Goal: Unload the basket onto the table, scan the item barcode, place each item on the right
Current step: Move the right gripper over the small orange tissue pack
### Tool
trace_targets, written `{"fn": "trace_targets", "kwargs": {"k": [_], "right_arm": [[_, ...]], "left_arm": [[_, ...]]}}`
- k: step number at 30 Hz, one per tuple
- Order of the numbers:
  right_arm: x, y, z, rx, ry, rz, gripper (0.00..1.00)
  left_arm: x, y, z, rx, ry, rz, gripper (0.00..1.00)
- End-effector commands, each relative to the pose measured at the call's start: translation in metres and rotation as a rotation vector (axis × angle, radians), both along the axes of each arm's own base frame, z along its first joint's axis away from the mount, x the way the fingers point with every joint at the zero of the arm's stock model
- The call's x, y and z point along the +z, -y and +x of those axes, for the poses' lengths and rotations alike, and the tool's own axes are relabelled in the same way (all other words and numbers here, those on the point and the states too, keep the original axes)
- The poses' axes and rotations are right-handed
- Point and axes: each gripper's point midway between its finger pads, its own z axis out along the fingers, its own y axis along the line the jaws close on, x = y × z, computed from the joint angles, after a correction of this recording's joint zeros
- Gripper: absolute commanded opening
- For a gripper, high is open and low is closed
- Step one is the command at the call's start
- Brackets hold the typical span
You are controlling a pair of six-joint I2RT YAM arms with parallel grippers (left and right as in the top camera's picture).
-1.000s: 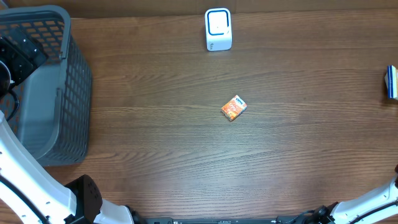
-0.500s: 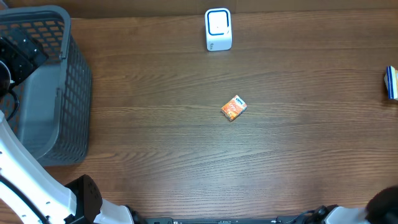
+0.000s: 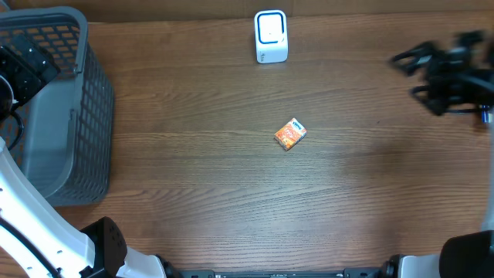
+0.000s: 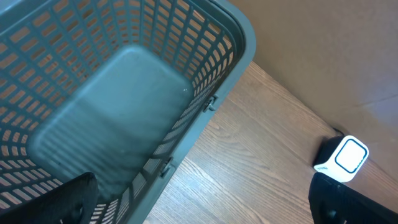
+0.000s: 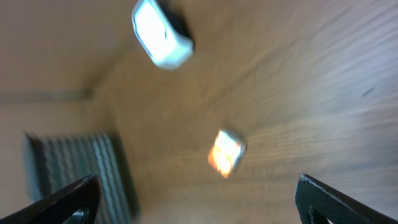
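**Overhead view, 12 o'clock taken as the far edge of the bench (image 3: 193, 201).** The small orange packet (image 3: 290, 133), the item to be scanned, lies flat and alone near the middle of the bench, touching nothing and held by nothing. Whether its barcode faces up cannot be told at this size. The scanner (image 3: 271, 36) stands at about 12 o'clock from the packet, near the far edge and well apart from it. Its window appears to face up and toward the near side, presumably so that an item can be presented over it.

**End effectors.** The right end effector (image 3: 404, 76) hangs above the bench at about 2 o'clock from the packet, blurred, with its fingers spread wide and nothing between them. This pose suits an approach to a pickup, which is judged to be the step in hand. In its wrist view the packet and scanner both lie ahead of the open fingers. The left end effector (image 4: 202, 193) hangs over the basket (image 3: 85, 116) at 9 o'clock, fingers likewise wide apart and empty, seemingly parked out of the way.

**Containers.** The grey slatted basket stands upright at the left edge of the bench. The left wrist view shows a bare floor, with nothing visible inside, so it is probably meant to receive scanned items. A blue object (image 3: 488, 116) shows at the 3 o'clock edge, too cropped to identify.
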Motion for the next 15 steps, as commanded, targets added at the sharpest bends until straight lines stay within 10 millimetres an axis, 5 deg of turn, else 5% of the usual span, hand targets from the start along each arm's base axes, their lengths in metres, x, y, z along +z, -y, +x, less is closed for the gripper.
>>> {"fn": "trace_targets", "kwargs": {"k": [1,9,12,15], "right_arm": [[-0.030,-0.044,-0.005,0.133,-0.007,-0.096,1.00],[-0.087,-0.130,0.007,0.326,0.163,-0.224,0.86],[-0.112,-0.147,0.013,0.347,0.191,-0.283,0.80],[-0.159,-0.176,0.010,0.397,0.113,-0.281,0.76]], "left_arm": [[0.000,-0.002,-0.001,0.019,0.001,-0.006,1.00],[0.000,-0.002,-0.001,0.018,0.001,-0.006,1.00],[0.000,-0.003,-0.001,0.019,0.000,-0.005,1.00],[-0.001,-0.002,-0.001,0.018,0.000,-0.006,1.00]]}}
